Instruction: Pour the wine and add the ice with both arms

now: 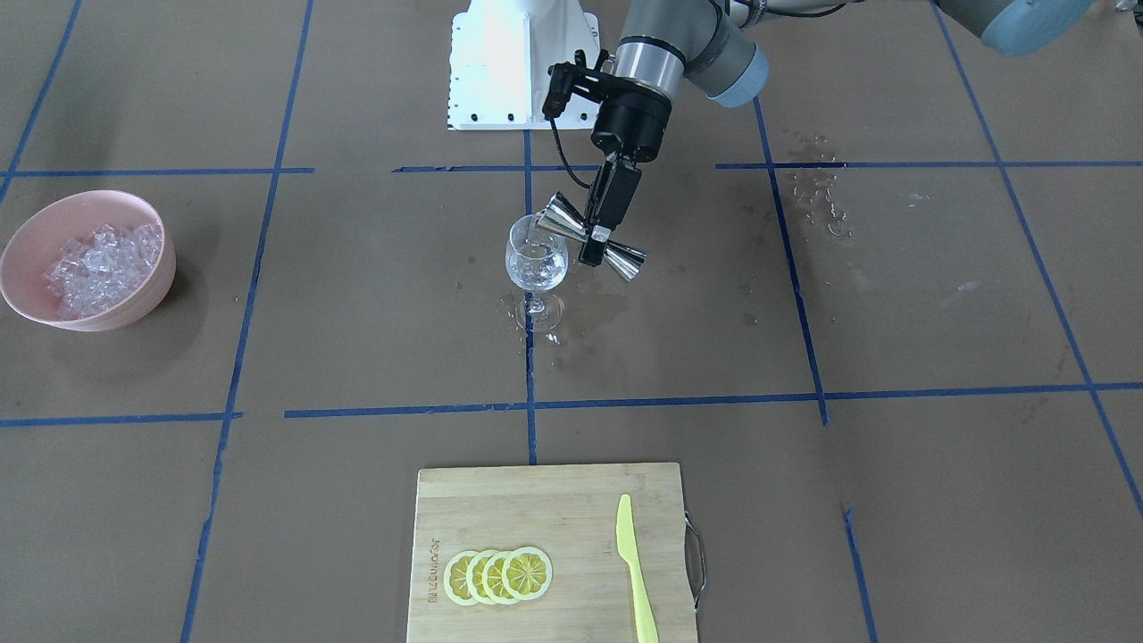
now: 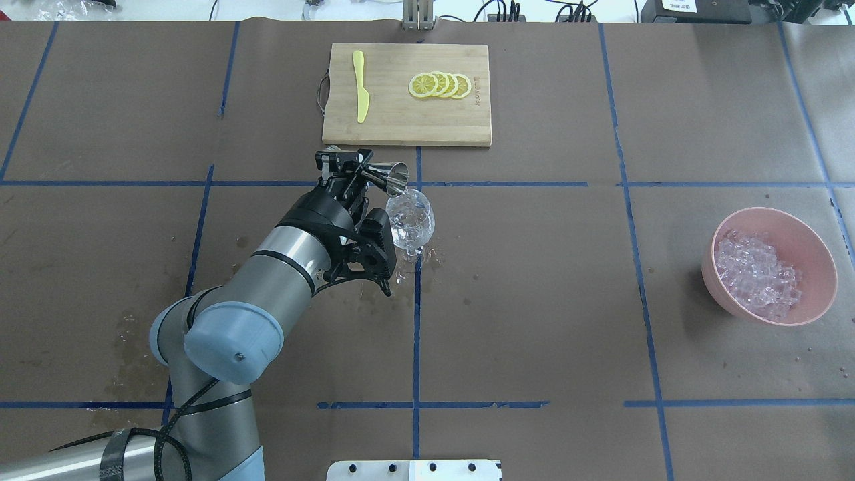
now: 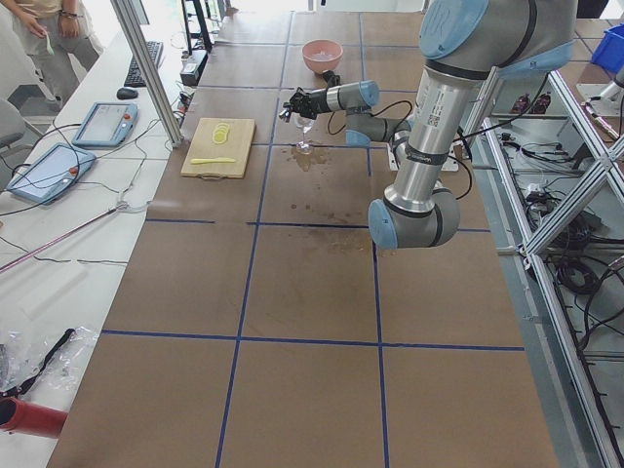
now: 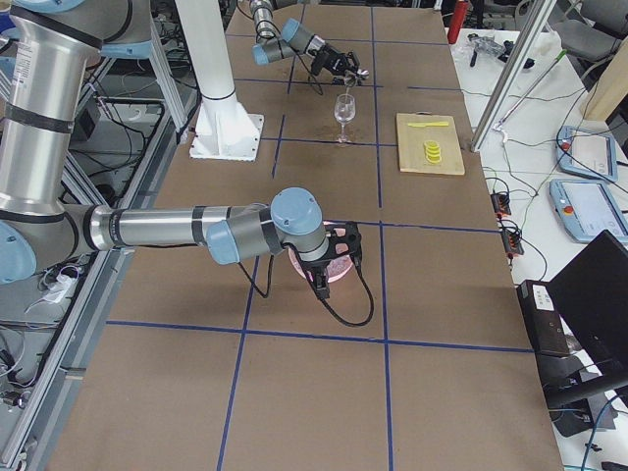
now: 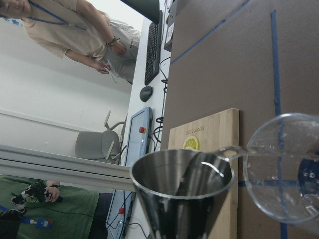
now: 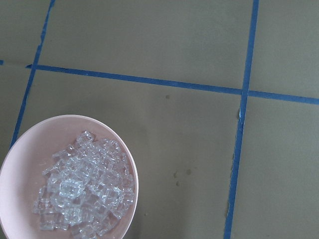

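My left gripper [image 1: 594, 243] is shut on the waist of a steel jigger [image 1: 561, 220], seen from overhead as well [image 2: 391, 178]. The jigger is tilted with its mouth over the rim of the wine glass [image 1: 536, 265]. In the left wrist view a thin clear stream of wine [image 5: 234, 151] runs from the jigger [image 5: 182, 194] into the glass [image 5: 286, 169]. The ice [image 2: 758, 274] fills a pink bowl [image 2: 818, 280], apart from the glass. My right gripper [image 4: 337, 257] shows only in the exterior right view, above the bowl; I cannot tell if it is open. Its wrist view shows the ice [image 6: 84, 191].
A bamboo cutting board [image 1: 536, 500] holds lemon slices [image 1: 498, 574] and a yellow knife [image 1: 632, 558] at the table's far side. Wet spots [image 1: 571, 313] lie around the glass foot. The white pedestal [image 1: 522, 62] stands at the robot's base. People stand beyond the table.
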Robot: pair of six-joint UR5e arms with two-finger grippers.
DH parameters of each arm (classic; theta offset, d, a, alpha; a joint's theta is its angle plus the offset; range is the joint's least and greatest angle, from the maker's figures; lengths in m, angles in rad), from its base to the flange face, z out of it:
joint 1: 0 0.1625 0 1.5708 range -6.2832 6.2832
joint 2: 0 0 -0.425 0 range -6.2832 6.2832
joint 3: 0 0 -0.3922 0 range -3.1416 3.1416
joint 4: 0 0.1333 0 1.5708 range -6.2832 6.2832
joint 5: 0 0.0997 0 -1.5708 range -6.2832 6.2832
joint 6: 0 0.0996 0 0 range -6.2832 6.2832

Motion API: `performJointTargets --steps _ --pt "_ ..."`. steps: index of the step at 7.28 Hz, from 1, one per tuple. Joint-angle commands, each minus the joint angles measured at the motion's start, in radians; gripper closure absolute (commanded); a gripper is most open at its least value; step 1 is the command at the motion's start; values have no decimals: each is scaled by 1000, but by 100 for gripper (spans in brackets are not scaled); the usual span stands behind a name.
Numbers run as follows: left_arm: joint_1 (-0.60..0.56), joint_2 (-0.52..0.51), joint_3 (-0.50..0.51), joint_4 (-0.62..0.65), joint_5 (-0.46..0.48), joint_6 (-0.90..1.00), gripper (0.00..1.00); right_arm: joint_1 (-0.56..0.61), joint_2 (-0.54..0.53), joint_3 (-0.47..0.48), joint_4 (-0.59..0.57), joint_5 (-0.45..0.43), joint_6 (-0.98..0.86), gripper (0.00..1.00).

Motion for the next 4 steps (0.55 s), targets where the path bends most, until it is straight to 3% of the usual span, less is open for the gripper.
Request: performJointTargets --steps 1,4 --pt "0 -16 8 9 46 110 100 4 -2 1 0 12 0 0" --pt "-2 -33 17 40 74 238 100 15 -15 8 2 16 -2 0"
